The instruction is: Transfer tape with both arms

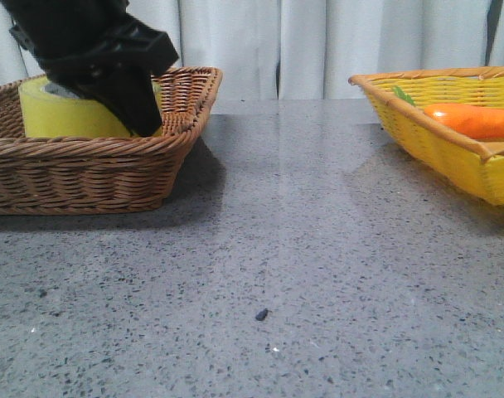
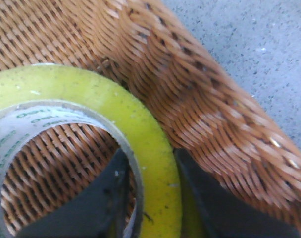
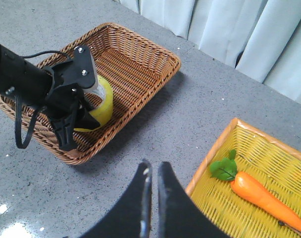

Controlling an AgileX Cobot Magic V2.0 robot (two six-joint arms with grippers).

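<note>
The yellow-green tape (image 1: 57,112) lies flat in the brown wicker basket (image 1: 86,174) at the left. My left gripper (image 1: 140,124) reaches down into the basket and straddles the roll's near wall. In the left wrist view one finger (image 2: 108,198) presses the white printed core from inside and the other finger (image 2: 215,208) lies against the tape's (image 2: 91,89) outer side next to the basket wall (image 2: 200,99). The right wrist view shows the left gripper (image 3: 74,131) on the tape (image 3: 105,101). My right gripper (image 3: 153,166) is shut and empty, high over the table's middle.
A yellow basket (image 1: 451,157) at the right holds an orange carrot (image 1: 476,120), which also shows in the right wrist view (image 3: 262,196). Grey speckled tabletop (image 1: 277,249) lies between the baskets. Curtains hang behind.
</note>
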